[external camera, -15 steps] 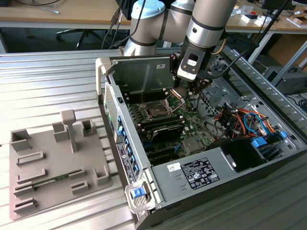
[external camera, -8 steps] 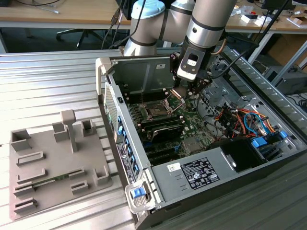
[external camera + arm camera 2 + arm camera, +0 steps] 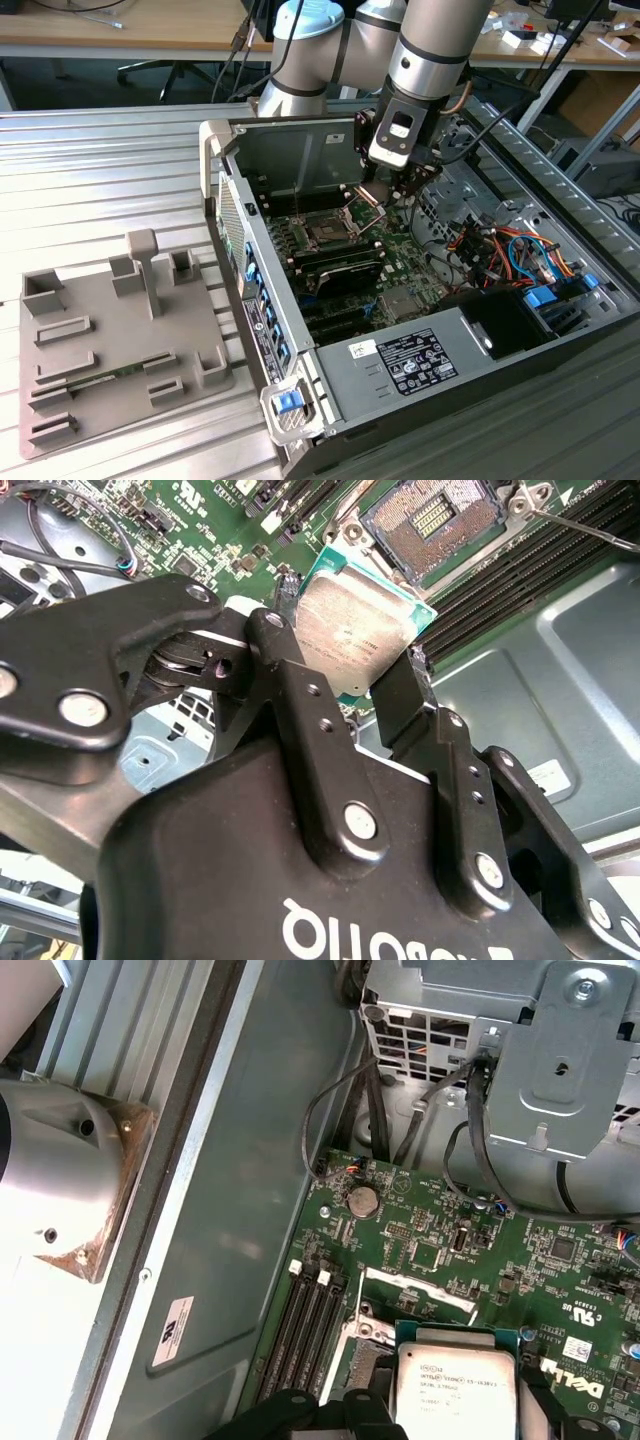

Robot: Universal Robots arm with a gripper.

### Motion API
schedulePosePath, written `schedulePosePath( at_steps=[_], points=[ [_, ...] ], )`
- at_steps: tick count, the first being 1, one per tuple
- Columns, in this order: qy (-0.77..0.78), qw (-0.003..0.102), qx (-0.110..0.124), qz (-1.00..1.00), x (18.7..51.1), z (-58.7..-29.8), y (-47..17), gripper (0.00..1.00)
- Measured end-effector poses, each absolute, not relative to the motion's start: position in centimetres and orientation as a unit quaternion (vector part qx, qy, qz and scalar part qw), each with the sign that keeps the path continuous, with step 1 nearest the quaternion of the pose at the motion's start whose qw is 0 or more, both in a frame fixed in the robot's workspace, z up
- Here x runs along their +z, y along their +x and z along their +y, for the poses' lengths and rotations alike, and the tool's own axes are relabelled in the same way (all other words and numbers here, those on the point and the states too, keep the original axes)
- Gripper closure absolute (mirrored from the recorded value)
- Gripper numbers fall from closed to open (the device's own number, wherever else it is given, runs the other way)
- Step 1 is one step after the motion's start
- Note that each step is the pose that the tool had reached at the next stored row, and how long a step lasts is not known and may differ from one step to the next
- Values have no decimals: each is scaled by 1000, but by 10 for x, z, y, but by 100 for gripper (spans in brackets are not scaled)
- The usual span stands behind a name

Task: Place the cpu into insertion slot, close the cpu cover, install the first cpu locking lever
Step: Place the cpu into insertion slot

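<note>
end effector [image 3: 343, 648] grips cpu [image 3: 357, 620] by edges | insertion slot [image 3: 435, 520] near — uncovered

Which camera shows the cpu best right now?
The second wrist view: nearly the whole cpu, silvery face showing, clamped in the gripper. The first wrist view crops it at the frame edge; the exterior view shows a small sliver.

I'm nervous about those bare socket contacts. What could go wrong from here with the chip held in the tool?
The tool grips the cpu by two edges only, so it might slip and drop onto the motherboard. The cpu appears to hang beside the insertion slot, not over it, and looks tilted. Lowered that way, a corner could dig into the exposed contacts. The thin metal lever by the slot might snag.
</note>
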State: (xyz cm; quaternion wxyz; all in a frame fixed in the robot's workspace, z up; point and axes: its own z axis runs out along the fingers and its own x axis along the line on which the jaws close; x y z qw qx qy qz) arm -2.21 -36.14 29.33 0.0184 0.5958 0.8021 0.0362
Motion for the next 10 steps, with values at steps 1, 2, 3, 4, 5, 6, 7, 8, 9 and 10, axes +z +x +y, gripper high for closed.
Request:
schedulePosePath(
  at_steps=[1,2,3,4,5,6,7,8,9,10],
  points=[
    [596,18,36,802,293,-361,-22,45],
    [596,18,36,802,293,-361,-22,45],
    [597,18,36,802,293,-361,-22,45],
    [597,18,36,801,293,-361,-22,45],
    [597,18,36,801,293,-361,-22,45],
    [598,19,36,801,293,-361,-22,45],
    [598,19,36,800,293,-361,-22,45],
    [598,19,36,800,293,-361,-22,45],
    [599,19,36,800,293,-361,-22,45],
    [599,19,36,800,293,-361,-22,45]
  ],
)
